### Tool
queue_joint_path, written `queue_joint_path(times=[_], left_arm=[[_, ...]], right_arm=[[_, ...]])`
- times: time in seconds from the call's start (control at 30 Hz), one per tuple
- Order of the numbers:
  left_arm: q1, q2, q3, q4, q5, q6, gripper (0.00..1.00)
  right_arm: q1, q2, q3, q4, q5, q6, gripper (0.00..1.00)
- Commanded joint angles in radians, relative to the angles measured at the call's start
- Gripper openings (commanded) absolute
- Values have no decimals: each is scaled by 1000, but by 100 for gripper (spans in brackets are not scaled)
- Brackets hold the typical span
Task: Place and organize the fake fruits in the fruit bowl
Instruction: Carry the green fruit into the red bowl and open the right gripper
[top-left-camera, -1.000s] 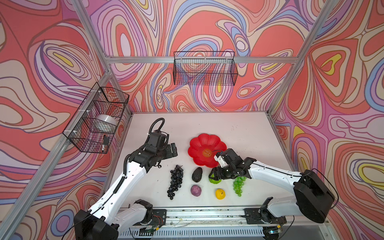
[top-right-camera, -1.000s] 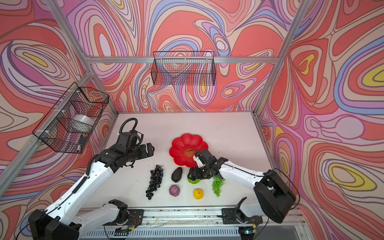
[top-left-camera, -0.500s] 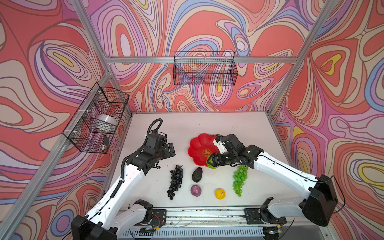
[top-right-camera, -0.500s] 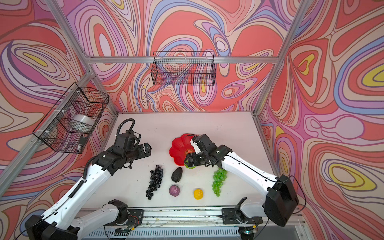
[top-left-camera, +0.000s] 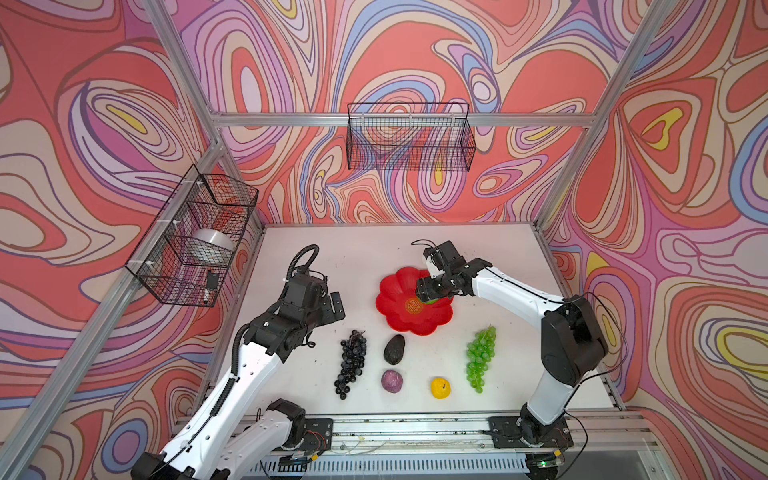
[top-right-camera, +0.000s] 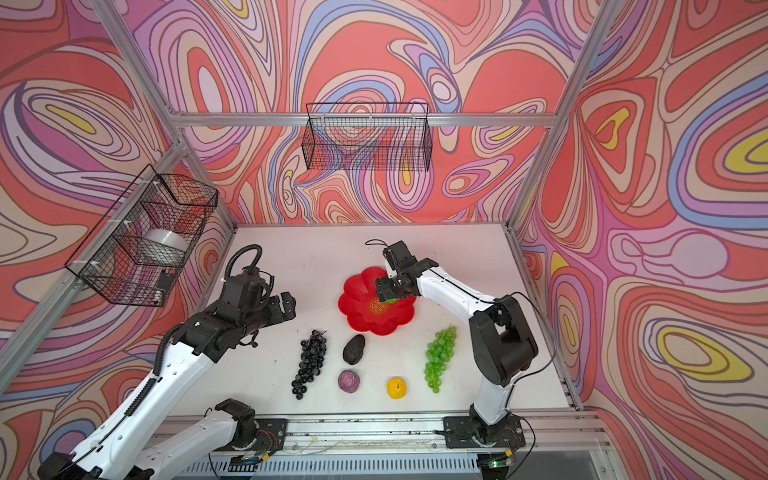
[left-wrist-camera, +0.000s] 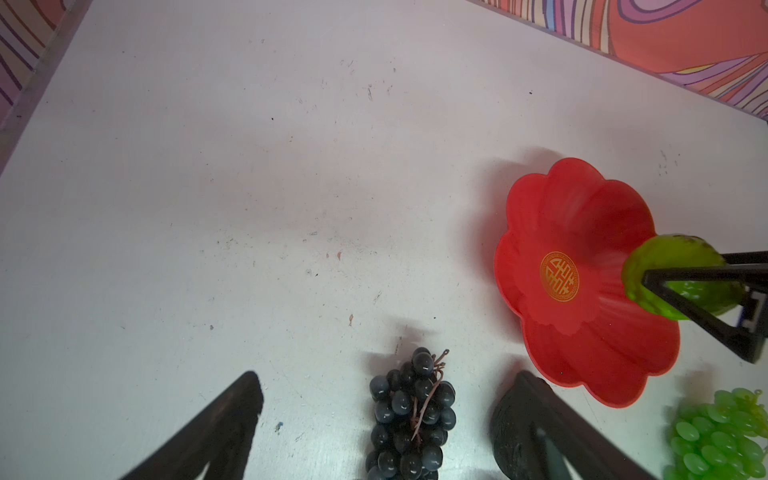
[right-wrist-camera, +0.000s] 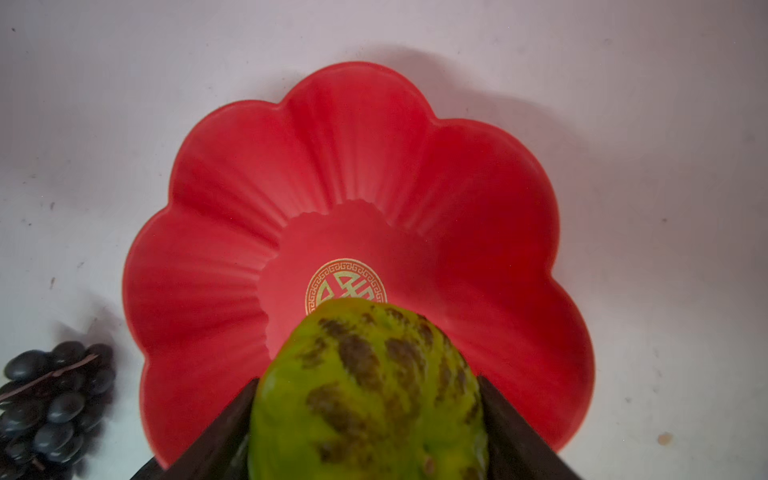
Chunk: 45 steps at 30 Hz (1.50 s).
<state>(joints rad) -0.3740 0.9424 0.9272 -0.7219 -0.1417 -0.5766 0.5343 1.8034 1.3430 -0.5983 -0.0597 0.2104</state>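
My left hand (top-left-camera: 333, 306) hangs open over the desk (top-left-camera: 353, 249). Dark grapes (top-left-camera: 351, 363), avocado (top-left-camera: 393, 350) and purple ball (top-left-camera: 392, 381) lie outside the red bowl (top-left-camera: 395, 322). Over the bowl, my right hand (top-left-camera: 428, 291) grips the lumpy green fruit (right-wrist-camera: 365, 395). Yellow fruit (top-left-camera: 440, 387) and green grapes (top-left-camera: 480, 359) lie on the desk.

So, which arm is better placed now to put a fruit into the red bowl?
Right. The right gripper is shut on the lime-green fruit and holds it over the fruit bowl. The left gripper is open and empty, near the dark grape bunch, away from the bowl.
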Motion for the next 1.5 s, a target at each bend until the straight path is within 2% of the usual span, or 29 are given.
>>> queue_joint_path(times=[0.0,0.5,0.83,1.13,1.47], left_arm=[[-5,-2,9,-42,-22,-2,97],[-5,48,24,-17,17,14,98],[-6,143,103,-83,83,41,100],[-4,242,172,-157,196,75,99],[-5,304,203,-190,279,89,100]], right_arm=[[0,55,30,50,-5,-26,47],[-16,166,60,66,-37,-42,51],[-15,199,81,49,-28,-55,56],[-16,188,89,42,1,-69,74],[-16,167,108,29,9,-84,90]])
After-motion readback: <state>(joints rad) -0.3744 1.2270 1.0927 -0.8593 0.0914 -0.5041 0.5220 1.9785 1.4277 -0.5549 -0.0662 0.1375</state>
